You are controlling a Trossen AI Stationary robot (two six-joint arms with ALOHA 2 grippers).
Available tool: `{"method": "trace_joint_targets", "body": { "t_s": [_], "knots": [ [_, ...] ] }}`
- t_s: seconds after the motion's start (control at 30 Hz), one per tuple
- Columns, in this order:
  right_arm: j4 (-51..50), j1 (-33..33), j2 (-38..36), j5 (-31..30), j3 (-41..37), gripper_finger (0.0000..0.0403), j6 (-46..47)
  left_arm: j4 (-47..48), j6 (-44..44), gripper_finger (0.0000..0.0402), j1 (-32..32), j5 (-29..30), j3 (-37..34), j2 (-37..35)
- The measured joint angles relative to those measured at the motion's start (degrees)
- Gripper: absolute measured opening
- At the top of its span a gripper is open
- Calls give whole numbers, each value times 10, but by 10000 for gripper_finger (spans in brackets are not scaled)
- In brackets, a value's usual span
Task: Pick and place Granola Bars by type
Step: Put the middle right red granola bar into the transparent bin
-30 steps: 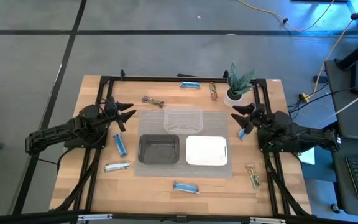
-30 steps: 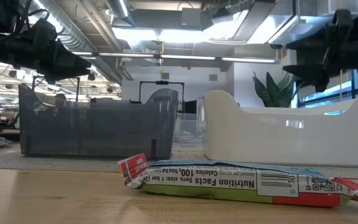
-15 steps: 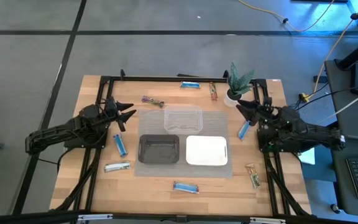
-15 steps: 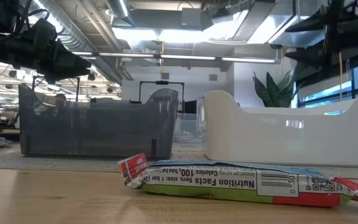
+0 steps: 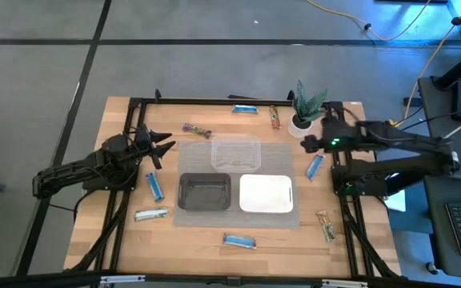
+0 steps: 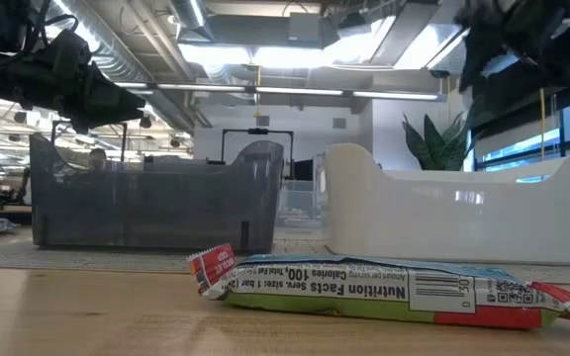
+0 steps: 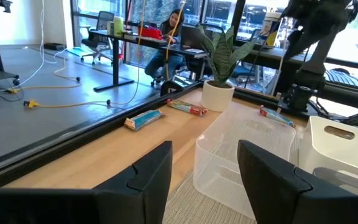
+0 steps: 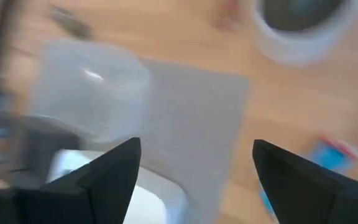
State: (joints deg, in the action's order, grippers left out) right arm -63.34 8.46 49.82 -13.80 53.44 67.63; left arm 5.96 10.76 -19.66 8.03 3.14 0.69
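Several wrapped granola bars lie flat on the table. In the high view I see blue ones (image 5: 244, 110) (image 5: 154, 186) (image 5: 238, 240) (image 5: 314, 166), a silvery one (image 5: 150, 214), a green one (image 5: 325, 226), a brown-orange one (image 5: 274, 118) and a dark one (image 5: 196, 130). My right gripper (image 5: 306, 144) (image 8: 194, 180) is open and raised above the table. It stands just far of the blue bar (image 8: 334, 152) beside the mat. My left gripper (image 5: 162, 148) (image 7: 204, 180) is open and hovers left of the clear tray (image 5: 235, 154).
A black tray (image 5: 205, 192) and a white tray (image 5: 266, 194) sit on the grey mat, near of the clear one. A potted plant (image 5: 306, 108) stands at the far right corner, close to my right gripper. A dark frame (image 5: 214, 101) runs along the table's edges. One bar (image 6: 394, 289) lies near the near edge.
My right gripper has moved toward the far edge, away from the blue bar beside the mat, and has tipped downward. It stays open. That bar, half covered before, now lies in plain view where it was.
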Motion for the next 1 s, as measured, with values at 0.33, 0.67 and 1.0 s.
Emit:
{"method": "trace_joint_targets", "body": {
  "t_s": [0.33,0.67,1.0],
  "knots": [
    [-157,0,165,54,-10,311,99,0,22,175,0,0,0,0],
    [-32,0,187,75,-102,311,157,0,21,175,0,0,0,0],
    [77,0,187,75,-208,311,207,0,20,175,0,0,0,0]
  ]
}}
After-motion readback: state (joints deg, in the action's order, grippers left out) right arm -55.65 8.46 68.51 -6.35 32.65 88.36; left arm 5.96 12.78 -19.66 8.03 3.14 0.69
